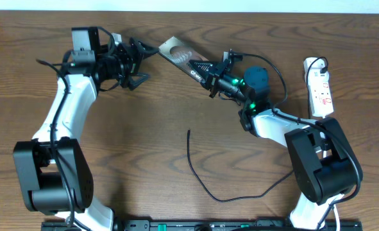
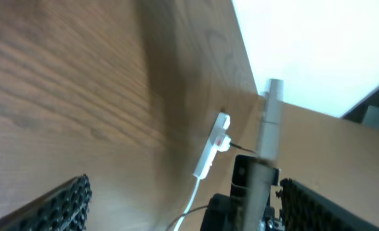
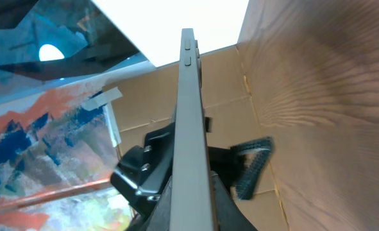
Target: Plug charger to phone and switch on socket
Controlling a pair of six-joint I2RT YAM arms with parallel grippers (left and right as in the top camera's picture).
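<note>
Table point(image 1: 144, 115) of brown wood fills the overhead view, and both arms stand at its near edge. The left arm point(image 1: 61, 122) reaches up along the left side, and the right arm point(image 1: 317, 160) bends from the right side toward the middle.

The socket point(image 1: 319, 86) lies at the far right, just beside the right arm, with its white cord at the lower end. In the left wrist view the socket point(image 2: 211, 147) is visible behind the phone.

The phone point(image 1: 176, 51) is in the air over the far middle of the table, held diagonally. The right gripper point(image 1: 202, 69) is clamped on its lower right end, and the right wrist view shows the phone point(image 3: 189, 128) edge-on between the fingers.

The left gripper point(image 1: 145, 64) has its fingers wide apart and holds nothing. It is just beside the upper left end of the phone; I cannot tell if it touches.

The charger point(image 1: 205, 186) lies loose on the table in a long curve, well apart from the phone. Its plug tip point(image 1: 188, 132) points to the far side.
</note>
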